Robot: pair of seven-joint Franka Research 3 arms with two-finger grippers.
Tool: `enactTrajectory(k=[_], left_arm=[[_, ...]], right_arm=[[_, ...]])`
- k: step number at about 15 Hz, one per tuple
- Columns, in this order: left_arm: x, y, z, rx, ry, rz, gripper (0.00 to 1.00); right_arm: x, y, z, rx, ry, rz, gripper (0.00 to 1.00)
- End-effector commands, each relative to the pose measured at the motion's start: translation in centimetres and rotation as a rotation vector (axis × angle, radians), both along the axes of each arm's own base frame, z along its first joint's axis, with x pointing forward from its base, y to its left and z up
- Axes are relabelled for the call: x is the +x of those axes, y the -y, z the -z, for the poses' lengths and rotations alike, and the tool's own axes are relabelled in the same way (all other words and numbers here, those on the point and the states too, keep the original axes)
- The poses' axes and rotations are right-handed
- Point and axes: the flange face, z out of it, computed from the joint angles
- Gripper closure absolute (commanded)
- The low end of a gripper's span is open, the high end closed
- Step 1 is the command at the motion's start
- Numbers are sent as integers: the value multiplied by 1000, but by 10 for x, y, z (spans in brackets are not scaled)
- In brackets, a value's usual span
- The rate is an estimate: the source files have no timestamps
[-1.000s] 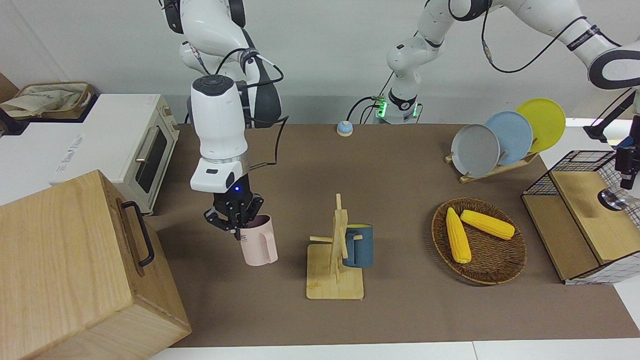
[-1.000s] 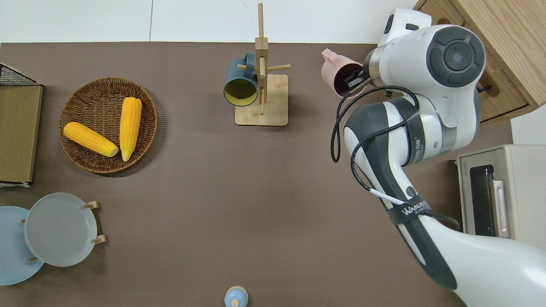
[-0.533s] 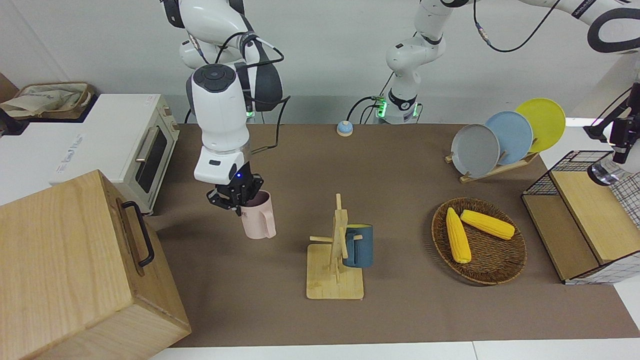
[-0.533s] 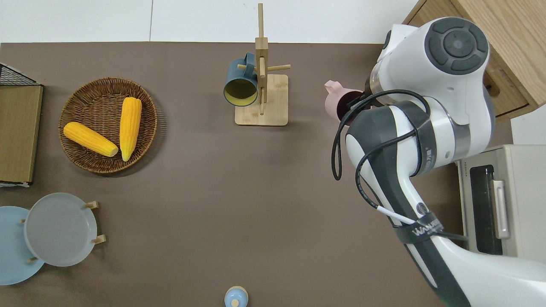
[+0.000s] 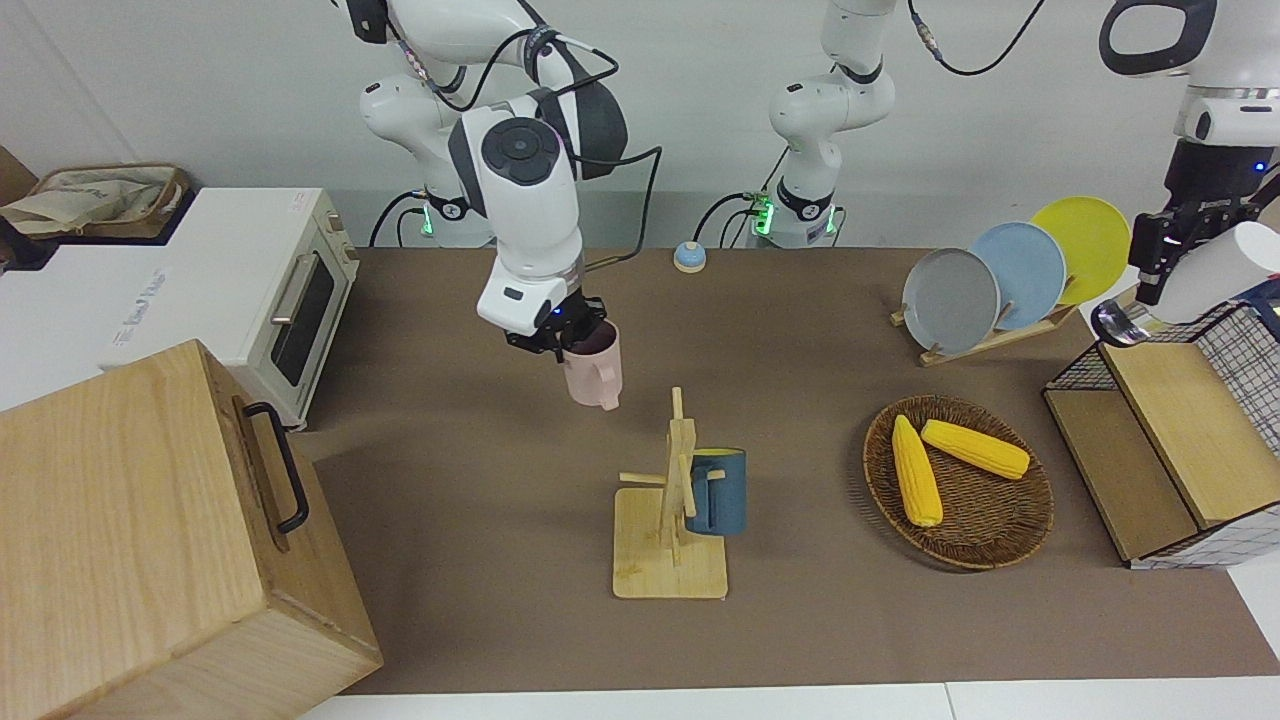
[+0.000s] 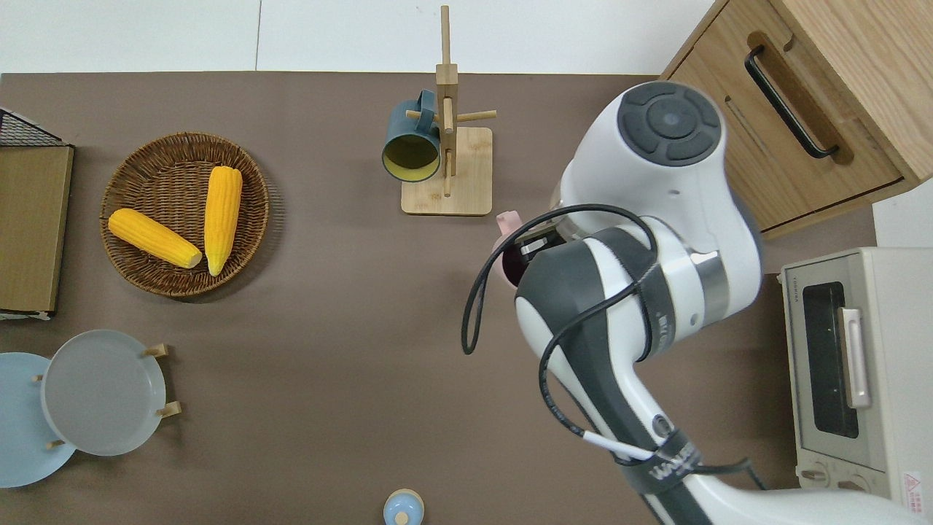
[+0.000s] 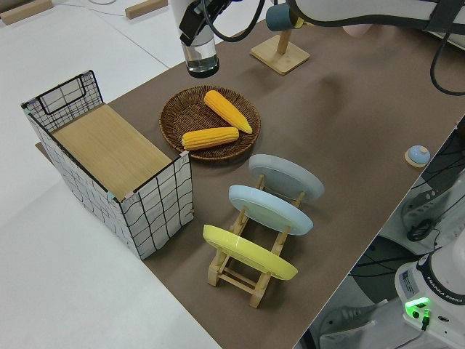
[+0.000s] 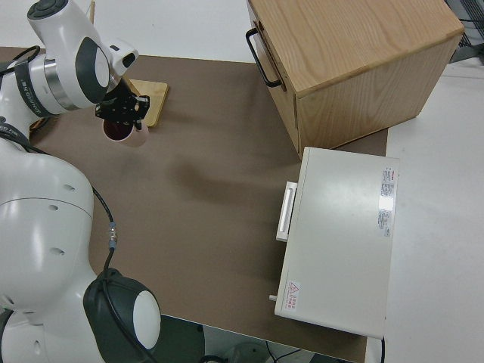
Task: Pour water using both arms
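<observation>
My right gripper (image 5: 562,337) is shut on the rim of a pink mug (image 5: 594,376) and holds it upright in the air. In the overhead view the mug (image 6: 506,240) is mostly hidden under the arm, over the brown mat close to the mug rack's base; it also shows in the right side view (image 8: 121,134). My left gripper (image 5: 1160,255) is shut on a white bottle with a clear end (image 5: 1205,280), tilted, up in the air by the wire crate. The bottle also shows in the left side view (image 7: 203,62). The left gripper is outside the overhead view.
A wooden mug rack (image 5: 668,565) holds a blue mug (image 5: 718,492). A wicker basket (image 5: 1000,556) holds two corn cobs. A plate rack (image 5: 1010,275), a wire crate (image 5: 1170,450), a wooden box (image 5: 140,540), a toaster oven (image 5: 250,290) and a small blue bell (image 5: 689,257) stand around.
The right gripper has lifted the pink mug and carried it from near the wooden box toward the table's middle. The left arm has raised the bottle above the wire crate.
</observation>
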Motion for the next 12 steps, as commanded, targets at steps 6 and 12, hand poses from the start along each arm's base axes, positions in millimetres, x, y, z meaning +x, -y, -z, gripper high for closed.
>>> enactTrajectory(k=[6,12], left_arm=[[-46,83,-4,18,-126,19,1000],[-92,134,24,32,-153,61,1000]], right_arm=[[-59,-128,41,71,-158,310,1000],[-82,-197,88,115,-194,430,1000]])
